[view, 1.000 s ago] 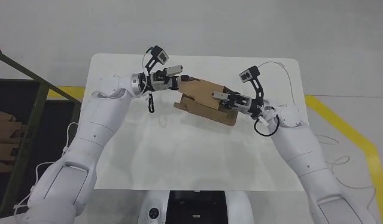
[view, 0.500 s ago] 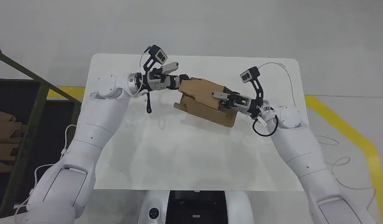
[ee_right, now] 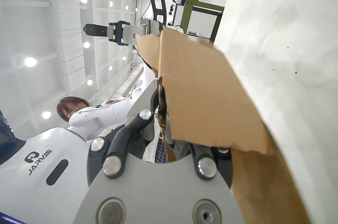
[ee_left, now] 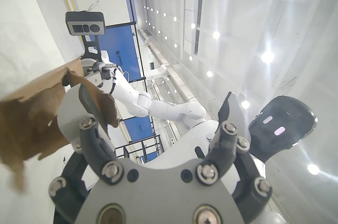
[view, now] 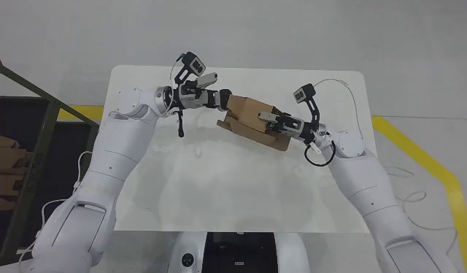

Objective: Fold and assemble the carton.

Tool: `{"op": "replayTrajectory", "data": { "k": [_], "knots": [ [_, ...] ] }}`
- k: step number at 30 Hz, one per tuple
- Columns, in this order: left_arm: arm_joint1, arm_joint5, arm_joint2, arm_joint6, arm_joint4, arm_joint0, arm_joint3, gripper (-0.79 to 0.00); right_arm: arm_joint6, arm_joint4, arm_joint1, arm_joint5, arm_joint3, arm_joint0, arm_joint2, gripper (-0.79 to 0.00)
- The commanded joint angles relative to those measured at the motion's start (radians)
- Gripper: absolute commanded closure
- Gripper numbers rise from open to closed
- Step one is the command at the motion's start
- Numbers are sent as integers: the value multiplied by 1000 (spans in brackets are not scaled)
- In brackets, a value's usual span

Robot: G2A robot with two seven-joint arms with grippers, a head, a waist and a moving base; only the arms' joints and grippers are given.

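Cardboard carton (view: pixel 254 120) sits just above centre of the top view, held up above the table (view: pixel 219 193), only half-formed, flaps loose. Right gripper (view: pixel 278 122) pinches its frame-right end. Left gripper (view: pixel 222 100) is spread wide, one finger against the frame-left flap. Plenty of folding left, I'd say.

Lighting entry for you: bright, even overhead light on the white bench (view: pixel 241 193) in the top view; rows of ceiling lamps (ee_left: pixel 267 56) flare into starburst glare in the left wrist view, milder in the right; straight lines bow fisheye-fashion toward both wrist views' edges.
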Motion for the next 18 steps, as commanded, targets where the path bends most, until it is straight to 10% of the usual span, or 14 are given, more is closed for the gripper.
{"op": "replayTrajectory", "data": {
  "k": [1,18],
  "knots": [
    [-1,1,3,0,-2,-2,1,-785,0,-9,-1,0,1,1,-3,0],
    [-30,2,68,-33,-49,-38,52,-785,-34,-26,-15,1,-15,6,-41,0]
  ]
}}
